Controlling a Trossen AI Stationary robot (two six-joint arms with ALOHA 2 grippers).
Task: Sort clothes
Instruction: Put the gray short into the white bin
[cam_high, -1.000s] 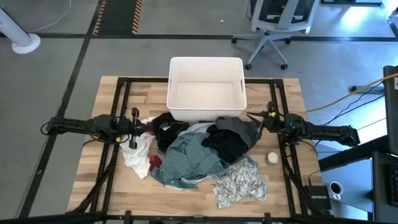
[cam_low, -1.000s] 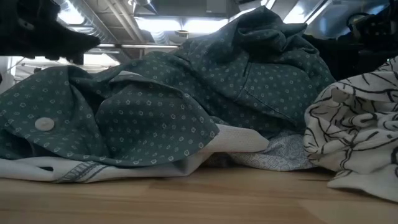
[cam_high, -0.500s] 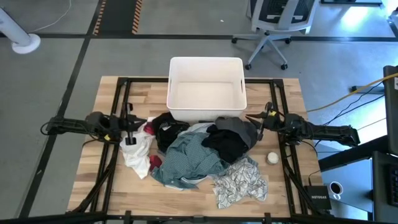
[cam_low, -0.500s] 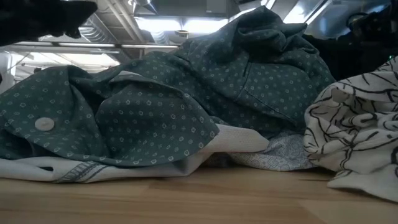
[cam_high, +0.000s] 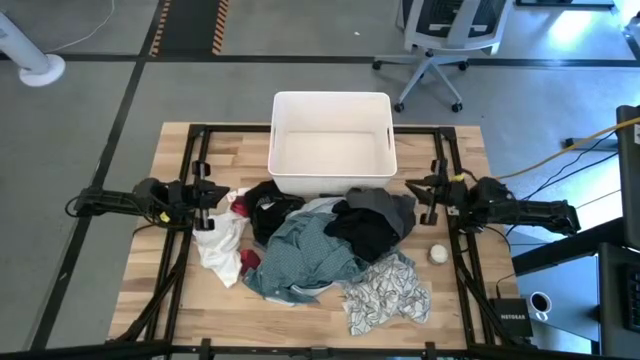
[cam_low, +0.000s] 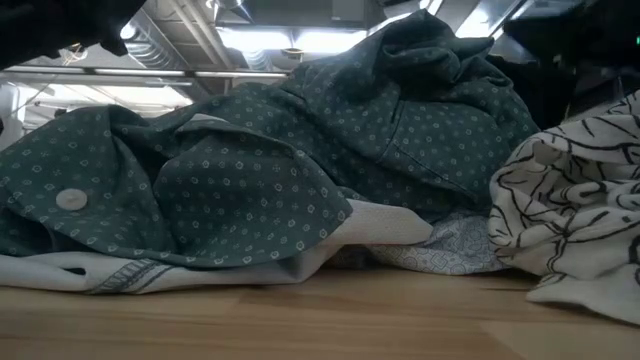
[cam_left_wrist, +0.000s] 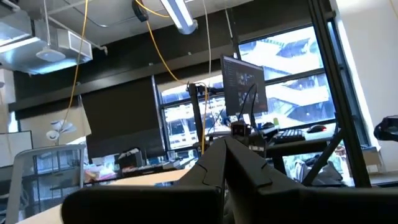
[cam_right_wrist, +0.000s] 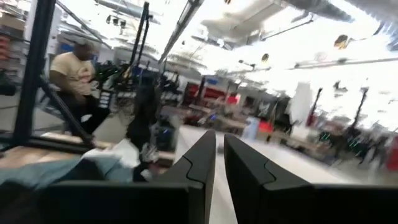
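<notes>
Clothes sat heaped mid-table just in front of tub, pile stretching left-right. Tub held nothing we could see. We counted one teal dotted shirt, one black-lined white piece, one ball. Left gripper at pile's left edge, right gripper beside its right; fingers nearly closed, gripping nothing.

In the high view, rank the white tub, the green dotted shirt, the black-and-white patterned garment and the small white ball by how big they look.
1. white tub, largest.
2. green dotted shirt.
3. black-and-white patterned garment.
4. small white ball, by far the smallest.
The shirt is crumpled and partly covered by the black garment, so its true spread is unsure.
</notes>
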